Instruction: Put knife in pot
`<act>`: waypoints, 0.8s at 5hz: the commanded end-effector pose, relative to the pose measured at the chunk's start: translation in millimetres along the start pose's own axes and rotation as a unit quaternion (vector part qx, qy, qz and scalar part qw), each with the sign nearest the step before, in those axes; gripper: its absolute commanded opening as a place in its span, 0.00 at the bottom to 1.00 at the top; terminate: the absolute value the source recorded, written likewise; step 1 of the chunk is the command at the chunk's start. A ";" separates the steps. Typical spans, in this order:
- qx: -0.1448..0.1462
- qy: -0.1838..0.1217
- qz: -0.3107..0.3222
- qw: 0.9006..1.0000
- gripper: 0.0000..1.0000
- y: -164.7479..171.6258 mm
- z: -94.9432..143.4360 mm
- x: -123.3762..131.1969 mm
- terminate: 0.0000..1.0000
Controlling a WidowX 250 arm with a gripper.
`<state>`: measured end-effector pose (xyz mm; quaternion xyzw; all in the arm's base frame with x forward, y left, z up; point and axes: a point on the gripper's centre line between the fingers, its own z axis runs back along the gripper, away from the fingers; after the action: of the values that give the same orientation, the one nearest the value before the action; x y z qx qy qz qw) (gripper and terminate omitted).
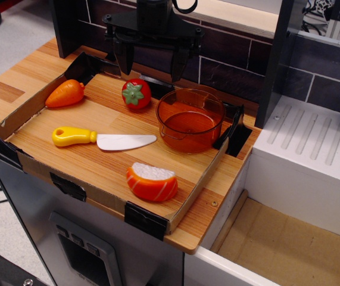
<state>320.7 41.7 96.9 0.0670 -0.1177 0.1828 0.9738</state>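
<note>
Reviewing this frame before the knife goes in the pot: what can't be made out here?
- Gripper: open fingers show, but the arm above is cut off by the top edge.
- Pot: the tray's taped rim is partly hidden behind the pot wall.
- Knife: lies flat on the tray; its underside is unseen.
- Bottom right corner: a brown rounded thing is cut off by the frame edge, unidentifiable.

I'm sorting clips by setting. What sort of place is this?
Likely a toy kitchen set up for robot trials: a wooden counter with a dark brick-pattern backsplash, a white sink beside it, and plastic play food, a knife and a pot under the end effector.
</note>
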 end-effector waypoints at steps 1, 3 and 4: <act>0.000 0.000 0.000 1.000 1.00 0.0 0.0 0.0 0.00; -0.050 0.008 -0.244 0.968 1.00 36.8 -2.7 -15.8 0.00; -0.079 0.025 -0.361 0.929 1.00 55.1 -8.4 -18.6 0.00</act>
<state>275.7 82.2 77.7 0.0133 -0.0552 -0.2048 0.9772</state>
